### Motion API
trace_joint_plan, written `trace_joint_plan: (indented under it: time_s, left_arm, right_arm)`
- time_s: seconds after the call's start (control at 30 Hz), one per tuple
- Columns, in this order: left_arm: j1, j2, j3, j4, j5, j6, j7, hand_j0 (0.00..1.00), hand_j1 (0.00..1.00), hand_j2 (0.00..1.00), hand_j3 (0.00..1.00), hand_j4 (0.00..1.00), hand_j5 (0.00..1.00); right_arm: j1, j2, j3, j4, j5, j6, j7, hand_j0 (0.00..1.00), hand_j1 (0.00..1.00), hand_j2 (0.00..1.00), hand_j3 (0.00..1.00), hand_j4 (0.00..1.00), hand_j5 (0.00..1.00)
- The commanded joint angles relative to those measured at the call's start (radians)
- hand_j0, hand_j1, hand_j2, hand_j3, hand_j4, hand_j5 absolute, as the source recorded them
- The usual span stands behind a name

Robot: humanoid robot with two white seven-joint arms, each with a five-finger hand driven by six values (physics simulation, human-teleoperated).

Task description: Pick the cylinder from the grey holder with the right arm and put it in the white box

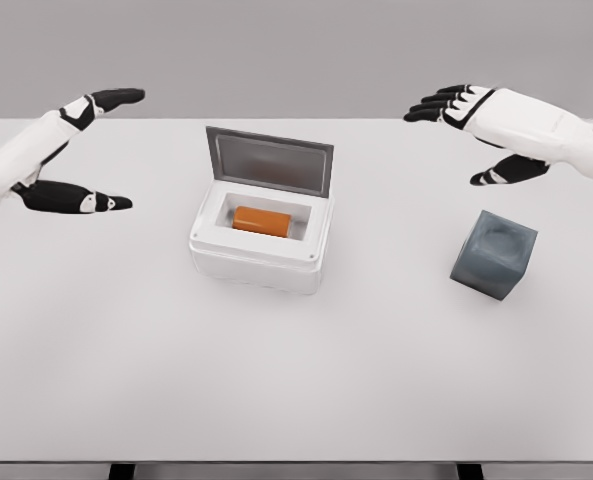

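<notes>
The orange cylinder (pixel 262 220) lies on its side inside my white rectangular box (pixel 261 250), whose grey lid (pixel 269 160) stands open, near the middle of the white worktop (pixel 296 380). The dark grey cube-shaped holder (pixel 494 255) sits toward the right edge. My right hand (pixel 476 125) hovers above it, fingers spread, holding nothing. My left hand (pixel 71 150) hangs spread near the left edge.
</notes>
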State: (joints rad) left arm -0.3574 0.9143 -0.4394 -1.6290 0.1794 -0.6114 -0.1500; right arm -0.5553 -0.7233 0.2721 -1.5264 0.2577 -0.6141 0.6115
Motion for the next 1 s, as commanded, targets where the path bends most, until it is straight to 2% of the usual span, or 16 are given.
trace_joint_plan:
  time_s: [0.0, 0.07, 0.13, 0.23, 0.33, 0.53, 0.67, 0.83, 0.97]
  left_arm:
    - [-0.003, -0.011, -0.036, 0.001, 0.127, 0.0, -0.104, 1.0, 1.0, 1.0, 1.0, 1.0, 1.0]
    - [-0.029, -0.017, -0.035, 0.035, 0.247, 0.107, -0.229, 1.0, 1.0, 1.0, 1.0, 1.0, 1.0]
    - [-0.06, -0.018, -0.036, 0.08, 0.351, 0.159, -0.284, 1.0, 1.0, 1.0, 1.0, 1.0, 1.0]
    - [-0.113, -0.072, -0.036, 0.13, 0.428, 0.332, -0.344, 1.0, 1.0, 1.0, 1.0, 1.0, 1.0]
    - [-0.149, -0.138, -0.038, 0.17, 0.428, 0.401, -0.365, 1.0, 1.0, 1.0, 1.0, 1.0, 1.0]
    - [-0.284, -0.219, -0.157, 0.27, 0.419, 0.403, -0.365, 1.0, 1.0, 1.0, 1.0, 1.0, 1.0]
    - [-0.314, -0.294, -0.177, 0.345, 0.394, 0.403, -0.365, 1.0, 1.0, 1.0, 1.0, 1.0, 1.0]
    - [-0.325, -0.345, -0.18, 0.377, 0.384, 0.403, -0.365, 1.0, 1.0, 1.0, 1.0, 1.0, 1.0]
    - [-0.357, -0.388, -0.203, 0.44, 0.384, 0.403, -0.365, 1.0, 1.0, 1.0, 1.0, 1.0, 1.0]
  right_arm:
    - [-0.002, 0.01, 0.021, 0.002, -0.006, 0.003, -0.001, 1.0, 1.0, 1.0, 1.0, 1.0, 1.0]
    - [-0.002, 0.01, 0.021, 0.0, -0.005, 0.003, -0.001, 1.0, 1.0, 1.0, 1.0, 1.0, 1.0]
    - [0.0, 0.01, 0.022, -0.001, -0.005, 0.003, -0.001, 1.0, 1.0, 1.0, 1.0, 1.0, 1.0]
    - [0.018, 0.005, 0.021, -0.009, -0.003, 0.003, -0.001, 1.0, 1.0, 1.0, 1.0, 1.0, 1.0]
    - [0.031, 0.008, 0.022, -0.009, -0.003, 0.003, -0.001, 1.0, 1.0, 1.0, 1.0, 1.0, 1.0]
    - [0.029, 0.001, 0.018, -0.015, -0.003, 0.003, -0.001, 1.0, 1.0, 1.0, 1.0, 1.0, 1.0]
    - [0.025, -0.004, 0.018, -0.086, -0.005, 0.003, -0.001, 1.0, 1.0, 1.0, 1.0, 1.0, 1.0]
    - [0.031, -0.007, 0.018, -0.089, -0.008, 0.003, -0.001, 1.0, 1.0, 1.0, 1.0, 1.0, 1.0]
    - [0.031, -0.007, 0.018, -0.08, -0.008, 0.003, -0.001, 1.0, 1.0, 1.0, 1.0, 1.0, 1.0]
